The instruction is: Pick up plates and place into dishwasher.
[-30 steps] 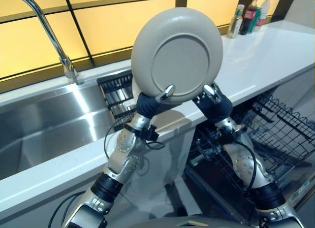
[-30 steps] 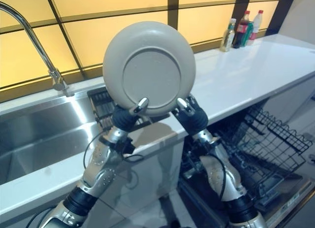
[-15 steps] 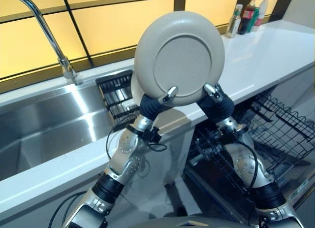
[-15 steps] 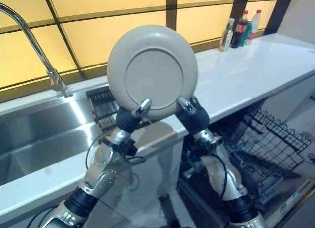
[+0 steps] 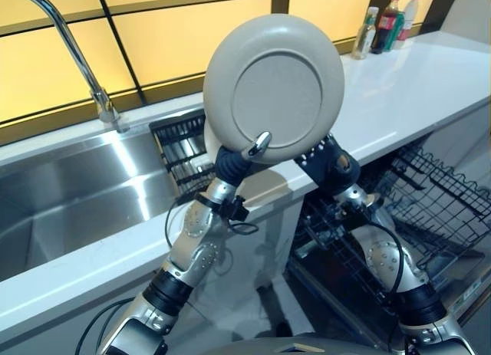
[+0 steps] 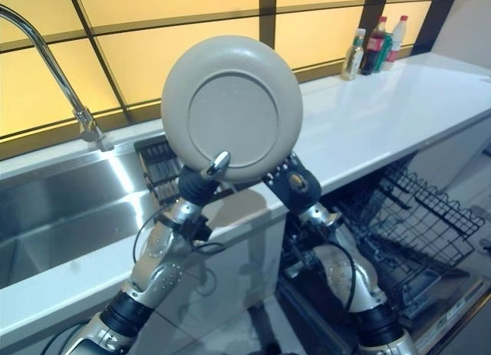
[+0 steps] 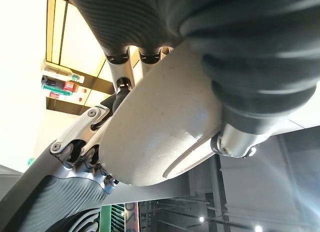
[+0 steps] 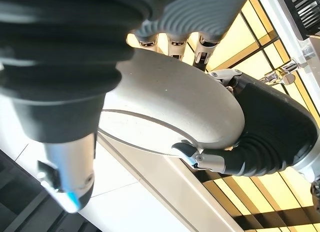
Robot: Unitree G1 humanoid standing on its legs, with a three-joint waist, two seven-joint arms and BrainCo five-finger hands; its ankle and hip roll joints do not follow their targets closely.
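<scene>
A grey round plate (image 5: 276, 87) is held upright above the counter edge, its underside facing me. My left hand (image 5: 230, 165) is shut on its lower rim, the thumb (image 5: 259, 144) pressed on the back face and the fingers behind it; the left wrist view shows the same pinch on the plate (image 7: 160, 137). My right hand (image 5: 330, 163) sits at the lower right rim, turned, with its thumb off the back face. In the right wrist view its straight fingers (image 8: 172, 41) lie along the plate's far side (image 8: 175, 106).
Another pale plate (image 5: 209, 136) stands in a black rack (image 5: 180, 140) at the steel sink's (image 5: 69, 194) right end, beside a tall faucet (image 5: 77, 56). The open dishwasher's wire rack (image 5: 437, 194) lies at the lower right, below the white counter (image 5: 414, 87). Bottles (image 5: 383, 21) stand at the back.
My right thumb has come off the plate's back face and that hand has turned. The plate has stayed about in place, held by my left hand.
</scene>
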